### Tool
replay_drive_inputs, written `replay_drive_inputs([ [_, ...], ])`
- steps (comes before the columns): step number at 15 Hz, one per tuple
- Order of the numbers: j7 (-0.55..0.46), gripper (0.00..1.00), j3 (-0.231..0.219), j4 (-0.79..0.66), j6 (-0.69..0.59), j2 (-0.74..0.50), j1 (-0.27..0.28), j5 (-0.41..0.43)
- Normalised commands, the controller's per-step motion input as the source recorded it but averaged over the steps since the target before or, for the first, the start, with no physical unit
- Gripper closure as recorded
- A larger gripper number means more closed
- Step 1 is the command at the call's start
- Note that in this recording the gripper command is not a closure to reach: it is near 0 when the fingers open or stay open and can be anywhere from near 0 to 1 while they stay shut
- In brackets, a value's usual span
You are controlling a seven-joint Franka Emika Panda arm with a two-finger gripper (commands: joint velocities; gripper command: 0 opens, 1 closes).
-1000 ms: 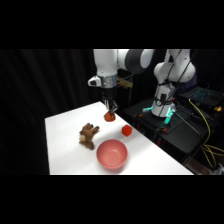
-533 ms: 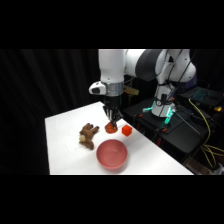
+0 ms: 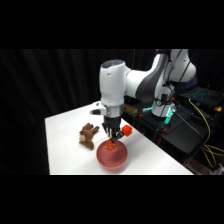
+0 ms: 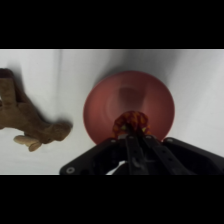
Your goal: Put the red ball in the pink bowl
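Over the white table point(image 3: 65, 130), your arm is at the release step of the job: the ball point(image 3: 111, 145) is clamped between the gripper's fingers and hangs inside the rim of the bowl point(image 3: 112, 156).

Left to right in the side view: a brown plush toy point(image 3: 88, 135) lies toward the table's left part, just beside the bowl but not touching it. Next comes the bowl, near the table's front edge, with the gripper point(image 3: 113, 142) coming straight down into it from above. Just behind and to the right of the gripper, an orange-red cube point(image 3: 127, 130) sits on the table toward its right edge, clear of the bowl.

The wrist view confirms the picture: the plush toy point(image 4: 30, 120) lies off to the left, the bowl point(image 4: 100, 107) fills the middle, and the ball point(image 4: 131, 121) is pinched at the fingertips of the gripper point(image 4: 131, 128), over the bowl's floor on the side nearest the camera. You cannot tell from either view whether the ball is already touching the bowl's bottom or hangs above it.

In my judgement the carrying is done and only the drop is left. Your next move calls for parting the fingers so the ball settles in the bowl, then lifting straight up so the fingers clear the rim without nudging the bowl toward the table's edge.
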Motion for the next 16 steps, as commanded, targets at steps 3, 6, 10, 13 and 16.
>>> replay_drive_inputs([
  [3,-0.19,0.00,0.023,0.12,0.10,0.16,-0.037,0.115],
  [6,-0.20,0.00,0.020,0.16,-0.03,0.07,-0.056,0.135],
  [10,-0.16,0.00,0.016,0.17,-0.18,-0.03,-0.025,0.116],
  [13,-0.13,0.00,0.018,0.19,-0.34,-0.10,-0.001,0.115],
  [16,-0.02,0.00,-0.014,0.21,-0.48,-0.21,0.043,0.054],
])
